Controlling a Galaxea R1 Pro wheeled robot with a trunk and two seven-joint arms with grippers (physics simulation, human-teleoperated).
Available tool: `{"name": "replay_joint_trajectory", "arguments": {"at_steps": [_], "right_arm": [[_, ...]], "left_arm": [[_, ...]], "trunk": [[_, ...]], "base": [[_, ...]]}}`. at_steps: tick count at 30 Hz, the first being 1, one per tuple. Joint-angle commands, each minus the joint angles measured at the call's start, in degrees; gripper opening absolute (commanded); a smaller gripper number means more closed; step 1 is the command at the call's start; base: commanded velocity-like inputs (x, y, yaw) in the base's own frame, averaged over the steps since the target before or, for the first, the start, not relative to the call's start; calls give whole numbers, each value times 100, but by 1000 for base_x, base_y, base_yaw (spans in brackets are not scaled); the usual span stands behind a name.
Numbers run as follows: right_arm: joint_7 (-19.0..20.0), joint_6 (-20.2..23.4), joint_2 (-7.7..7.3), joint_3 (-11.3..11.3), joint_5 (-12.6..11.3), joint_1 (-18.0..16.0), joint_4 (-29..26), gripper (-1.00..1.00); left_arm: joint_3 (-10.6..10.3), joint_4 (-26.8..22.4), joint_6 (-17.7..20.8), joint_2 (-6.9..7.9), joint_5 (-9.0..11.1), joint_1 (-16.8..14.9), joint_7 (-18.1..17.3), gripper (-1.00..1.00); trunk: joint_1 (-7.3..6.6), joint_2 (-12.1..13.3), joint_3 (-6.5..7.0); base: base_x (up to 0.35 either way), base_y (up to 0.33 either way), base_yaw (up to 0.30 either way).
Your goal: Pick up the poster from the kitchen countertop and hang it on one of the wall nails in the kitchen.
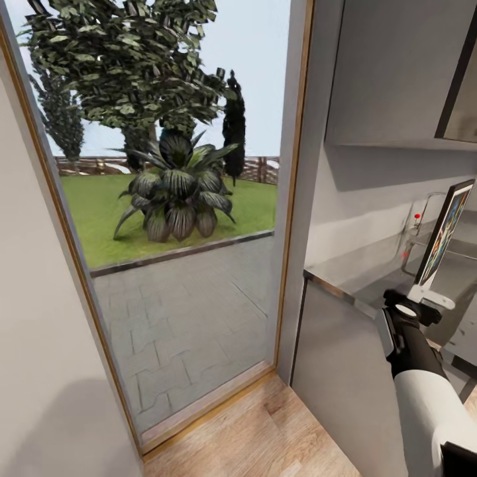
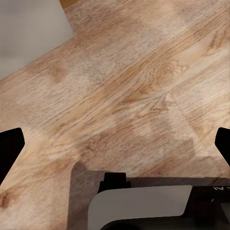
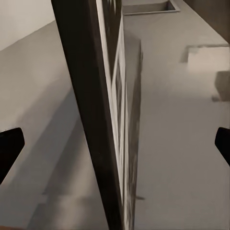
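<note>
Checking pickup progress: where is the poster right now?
In the head view the poster stands upright at the far right, above the countertop edge, at the right end effector, with the tap just behind.

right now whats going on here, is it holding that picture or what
The robot's right hand is open around the poster, which stands upright on the kitchen countertop, near the tap. The right wrist view shows the poster edge-on between the fingers, with the grey slab beneath it. The left hand is open, pointing down at the wooden floor. Ahead, a glass door looks onto a garden. I cannot spot a wall nail.
</note>
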Motion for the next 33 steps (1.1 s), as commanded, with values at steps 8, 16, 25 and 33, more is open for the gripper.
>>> {"name": "replay_joint_trajectory", "arguments": {"at_steps": [8,16,25,33], "right_arm": [[-16,4,5,-7,-3,-3,63,100],[-16,-1,5,-6,-3,-1,82,100],[-16,-2,6,-6,-3,-1,83,100],[-19,-2,6,-7,-3,1,83,100]], "left_arm": [[5,-6,-9,-1,-1,1,0,100],[5,-6,-9,-1,0,1,0,100],[5,-6,-9,-1,-2,1,0,100],[5,-6,-9,-1,-2,1,0,100]], "trunk": [[0,-3,-5],[0,-3,-5],[0,-3,-5],[0,-3,-5]], "base": [[0,0,0],[0,0,0],[4,0,0],[20,0,0]]}}
